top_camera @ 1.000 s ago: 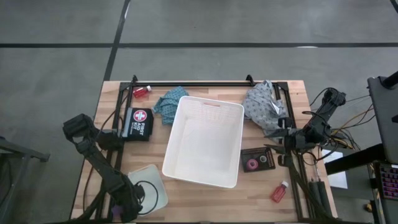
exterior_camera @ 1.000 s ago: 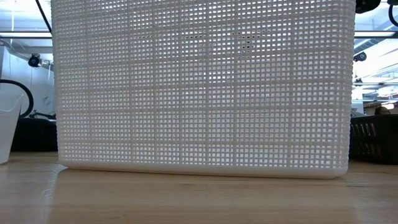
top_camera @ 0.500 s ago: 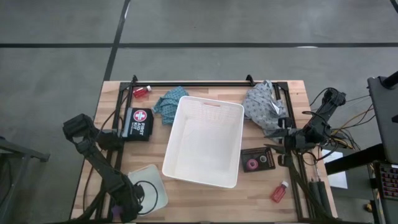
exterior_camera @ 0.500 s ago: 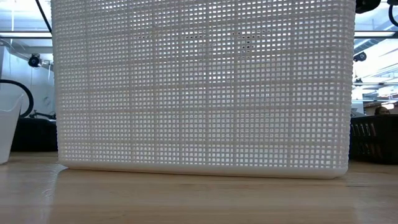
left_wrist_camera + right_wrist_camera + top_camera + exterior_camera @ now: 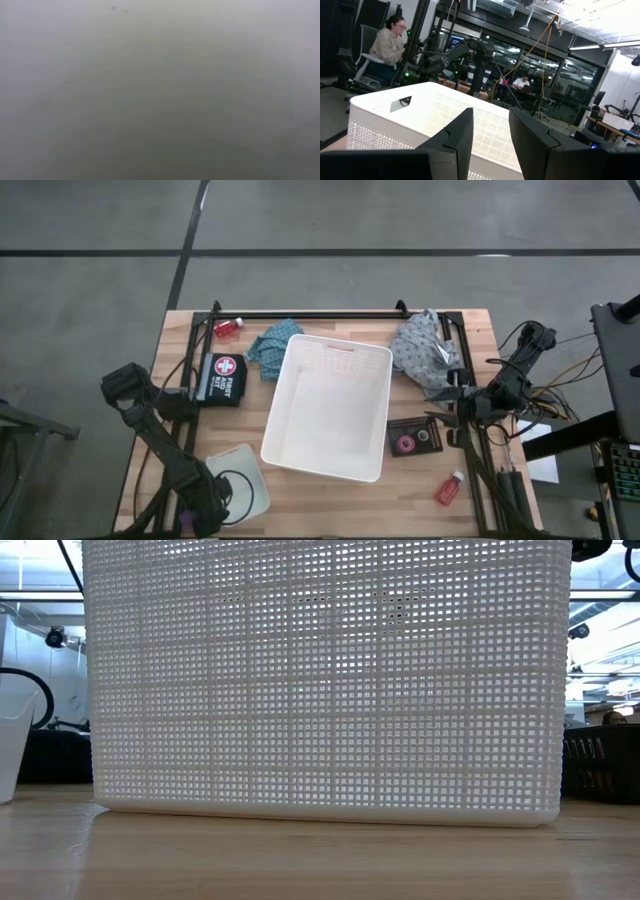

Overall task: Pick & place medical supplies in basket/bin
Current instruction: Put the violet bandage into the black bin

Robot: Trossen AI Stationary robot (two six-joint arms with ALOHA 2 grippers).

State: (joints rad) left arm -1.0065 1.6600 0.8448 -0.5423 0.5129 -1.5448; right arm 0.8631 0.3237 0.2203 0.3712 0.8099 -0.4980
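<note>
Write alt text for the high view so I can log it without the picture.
Overhead view of a wooden table with an empty white basket at its centre. Around it lie a teal cloth, grey cloth, first-aid pouch, two red bottles and a small tray. The left tool sits over the tray, the right tool beside the grey cloth.

- The basket stands mid-worktop.
- One bunched cloth touches its far-left corner; another cloth lies off its far-right corner.
- A bottle lies at the far left, with the first-aid pouch nearer than it.
- The small tray sits near-left.
- A flat tray with a roll on it lies right of the basket.
- A second bottle lies near-right.
</note>
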